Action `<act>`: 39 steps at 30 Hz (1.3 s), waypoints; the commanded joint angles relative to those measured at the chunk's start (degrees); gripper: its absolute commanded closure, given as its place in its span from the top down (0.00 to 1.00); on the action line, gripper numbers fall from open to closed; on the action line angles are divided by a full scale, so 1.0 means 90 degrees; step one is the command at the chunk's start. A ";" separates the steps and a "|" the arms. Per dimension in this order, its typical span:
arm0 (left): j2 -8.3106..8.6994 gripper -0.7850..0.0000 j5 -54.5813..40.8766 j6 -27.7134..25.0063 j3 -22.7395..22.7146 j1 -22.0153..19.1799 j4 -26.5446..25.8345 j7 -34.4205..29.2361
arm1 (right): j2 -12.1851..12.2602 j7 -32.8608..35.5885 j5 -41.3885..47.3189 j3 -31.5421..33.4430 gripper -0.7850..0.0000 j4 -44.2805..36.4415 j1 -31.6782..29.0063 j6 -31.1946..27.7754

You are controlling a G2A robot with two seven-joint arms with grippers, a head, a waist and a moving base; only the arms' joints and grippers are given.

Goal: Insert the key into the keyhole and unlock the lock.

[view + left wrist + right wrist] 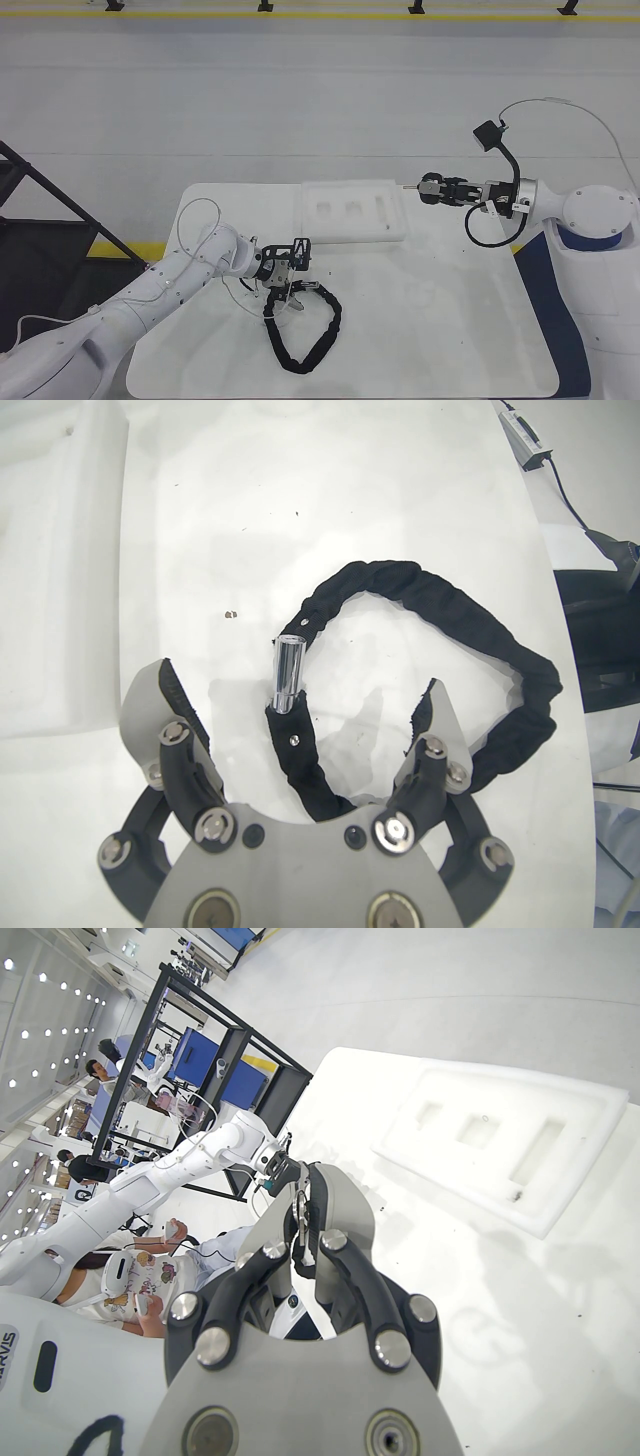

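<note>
A chain lock in a black fabric sleeve [322, 335] lies looped on the white table near its front left. Its chrome lock cylinder [287, 674] joins the two sleeve ends [292, 745]. My left gripper [300, 680] hangs just above that cylinder, open, with one finger [175, 695] on each side of it and touching nothing; in the top view this gripper [288, 283] sits at the loop's upper end. My right gripper [425, 188] is held above the table's far right part, shut on a small metal key [300, 1208] whose tip [405, 187] points left.
A white foam tray [352, 212] with three recesses lies at the table's far middle, between the two arms, its edge [60, 575] close beside the left gripper. A grey power adapter [525, 437] with a cable sits past the table's rim. Bare tabletop [450, 320] spreads right of the chain.
</note>
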 commanded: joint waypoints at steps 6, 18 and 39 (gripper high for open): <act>0.0000 1.00 0.0000 0.0000 0.0000 0.0000 0.0000 0.0000 | 0.0000 0.0000 0.0000 0.0000 0.00 0.0000 0.0000 0.0000; 0.0000 1.00 0.0000 0.0000 0.0000 0.0000 0.0000 0.0000 | 0.0000 0.0000 0.0000 0.0000 0.00 0.0000 0.0000 0.0000; 0.0013 1.00 0.0166 0.0074 -0.0091 0.0134 0.0023 0.0058 | 0.0000 0.0000 0.0000 0.0000 0.00 0.0000 0.0000 0.0000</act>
